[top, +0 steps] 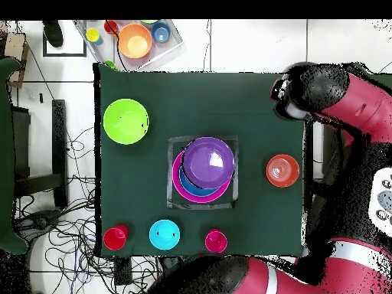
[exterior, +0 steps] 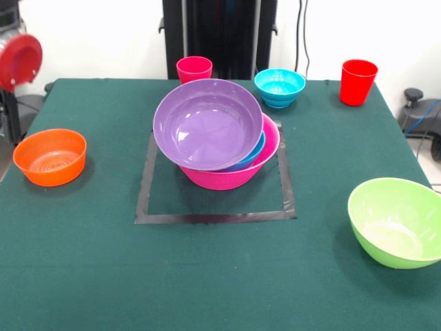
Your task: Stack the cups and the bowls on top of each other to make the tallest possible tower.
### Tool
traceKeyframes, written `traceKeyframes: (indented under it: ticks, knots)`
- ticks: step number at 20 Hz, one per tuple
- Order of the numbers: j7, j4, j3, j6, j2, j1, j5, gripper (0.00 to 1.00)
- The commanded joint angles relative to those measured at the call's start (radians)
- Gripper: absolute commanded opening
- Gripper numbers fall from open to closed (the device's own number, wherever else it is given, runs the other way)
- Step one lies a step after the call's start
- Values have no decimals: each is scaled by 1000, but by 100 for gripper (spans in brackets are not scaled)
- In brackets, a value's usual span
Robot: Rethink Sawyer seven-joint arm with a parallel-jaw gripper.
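Three bowls nested — purple bowl [exterior: 207, 124] tilted atop tower [exterior: 231, 172].

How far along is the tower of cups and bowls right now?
Done: the tower has three pieces, a glossy purple plastic bowl tilted on a blue plastic bowl inside the large pink plastic bowl. In hand: nothing; the gripper is above the table, but whether it's open can't be made out. Left: the orange plastic bowl, lime green plastic bowl, small ribbed blue bowl, pink-red plastic cup and red plastic cup.
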Motion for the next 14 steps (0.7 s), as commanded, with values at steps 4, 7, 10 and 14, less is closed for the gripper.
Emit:
traceKeyframes:
  ticks: [4,7,10,14]
  knots:
    - [-109,280,92,-116,-40,10,-92,100]
    - [-89,315,86,-114,-65,15,-91,100]
    - [-64,359,95,-145,-75,12,-82,100]
    - [-34,418,102,-203,-86,12,-78,100]
